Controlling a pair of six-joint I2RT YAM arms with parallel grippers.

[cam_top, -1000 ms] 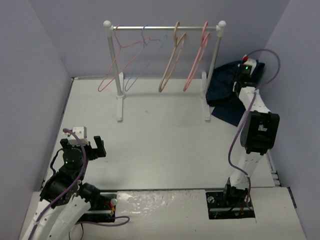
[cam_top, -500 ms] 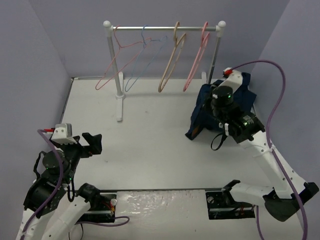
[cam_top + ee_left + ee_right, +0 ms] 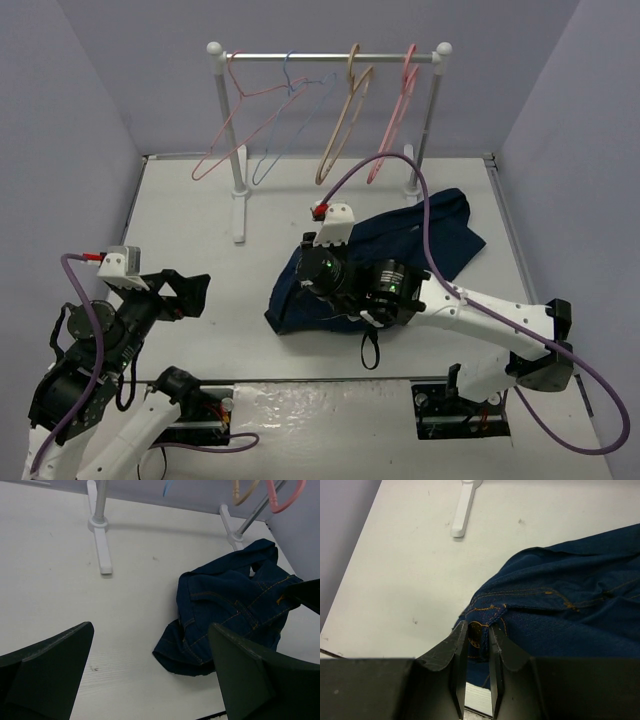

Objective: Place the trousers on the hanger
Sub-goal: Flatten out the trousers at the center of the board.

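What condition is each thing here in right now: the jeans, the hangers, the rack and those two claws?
trousers: crumpled in a heap, on no hanger
tan hanger: hanging bare on the rack
pink hangers: hanging bare
light-blue hanger: hanging bare
rack: upright
right gripper: shut on the trousers' waistband
left gripper: wide open, empty

The trousers point(image 3: 452, 238) (dark navy denim, orange stitching) are seen crumpled in a heap, with a fold near the waistband pinched between the fingers of the right gripper point(image 3: 477, 628). The hanger point(image 3: 336, 135), tan, is hung upright well beyond that gripper.
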